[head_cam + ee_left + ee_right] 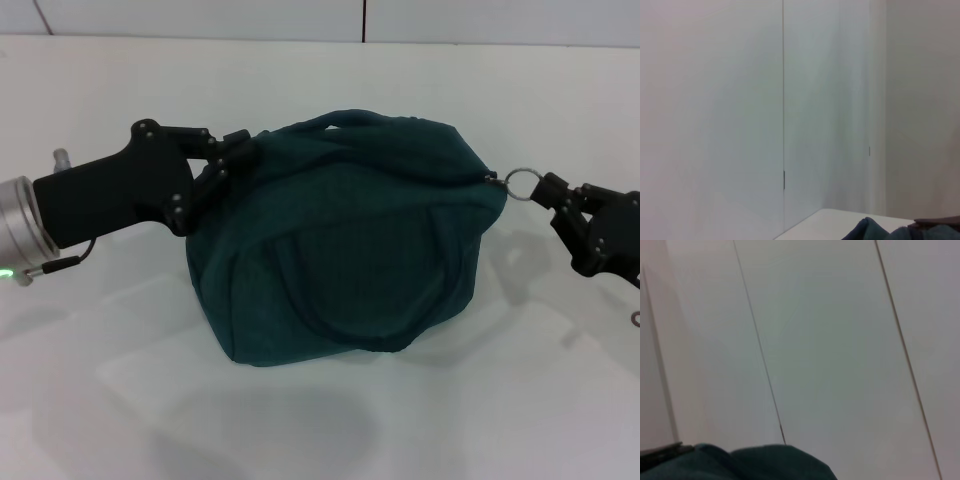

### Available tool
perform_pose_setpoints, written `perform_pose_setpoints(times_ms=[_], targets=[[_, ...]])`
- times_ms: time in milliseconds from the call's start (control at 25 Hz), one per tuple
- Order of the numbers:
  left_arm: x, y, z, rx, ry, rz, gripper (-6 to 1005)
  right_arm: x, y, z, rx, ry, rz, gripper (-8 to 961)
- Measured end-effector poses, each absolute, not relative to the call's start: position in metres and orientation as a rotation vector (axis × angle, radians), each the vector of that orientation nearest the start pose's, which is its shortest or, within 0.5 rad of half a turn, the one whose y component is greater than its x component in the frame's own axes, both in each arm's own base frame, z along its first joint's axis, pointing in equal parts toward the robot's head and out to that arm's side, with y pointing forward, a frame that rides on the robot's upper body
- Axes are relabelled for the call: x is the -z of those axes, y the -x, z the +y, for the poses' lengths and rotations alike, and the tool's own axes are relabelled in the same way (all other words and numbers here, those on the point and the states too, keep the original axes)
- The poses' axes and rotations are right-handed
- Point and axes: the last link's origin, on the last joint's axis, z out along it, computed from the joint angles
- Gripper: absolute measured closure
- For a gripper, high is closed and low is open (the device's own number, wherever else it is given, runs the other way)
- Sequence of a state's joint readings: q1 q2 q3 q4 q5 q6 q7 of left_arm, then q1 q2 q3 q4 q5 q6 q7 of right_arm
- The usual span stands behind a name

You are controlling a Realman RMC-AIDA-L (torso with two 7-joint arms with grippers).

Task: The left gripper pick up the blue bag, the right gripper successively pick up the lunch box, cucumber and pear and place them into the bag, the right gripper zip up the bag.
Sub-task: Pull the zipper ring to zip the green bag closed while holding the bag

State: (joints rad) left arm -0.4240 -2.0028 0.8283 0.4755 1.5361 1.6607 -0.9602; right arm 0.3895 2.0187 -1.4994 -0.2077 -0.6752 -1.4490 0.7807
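Head view first: the blue bag (340, 250) sits slumped in the middle of the white table (420, 420), bulging and rounded, its top seam closed from end to end. One looped handle (335, 122) arches up at the bag's twelve o'clock, the other drapes down the near face.

Over at the bag's ten o'clock, the left gripper (235, 155) reaches in from nine o'clock, its dark fingers pinched together on the fabric at the upper corner. It's got a firm bite on that end.

Swing to three o'clock and there's the right gripper (553, 192), jaws closed onto the metal ring pull (523, 183) of the zipper, which stands just off the bag's two o'clock corner. The ring is drawn out level from the seam end.

Left wrist view gives mostly pale wall panels, with a sliver of teal cloth (875, 231) and table edge low in the picture. Right wrist view is much the same: wall seams, and a hump of the teal fabric (770, 464) along the lower edge.
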Motion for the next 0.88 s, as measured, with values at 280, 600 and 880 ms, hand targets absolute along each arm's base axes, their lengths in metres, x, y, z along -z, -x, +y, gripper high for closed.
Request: perform_pose_setpoints(times_ms=[280, 600, 880], targets=[[-0.023, 0.271, 0.304, 1.041, 2.495, -0.244, 943, 0.030, -0.293, 0.290, -1.074, 2.237, 0.582, 947], [-0.022, 0.271, 0.304, 1.044, 2.493, -0.245, 944, 0.028, -0.299, 0.290, -1.059, 2.204, 0.609, 948], [-0.022, 0.271, 0.304, 1.043, 2.493, -0.244, 944, 0.030, -0.305, 0.292, -1.004, 2.195, 0.640, 949]])
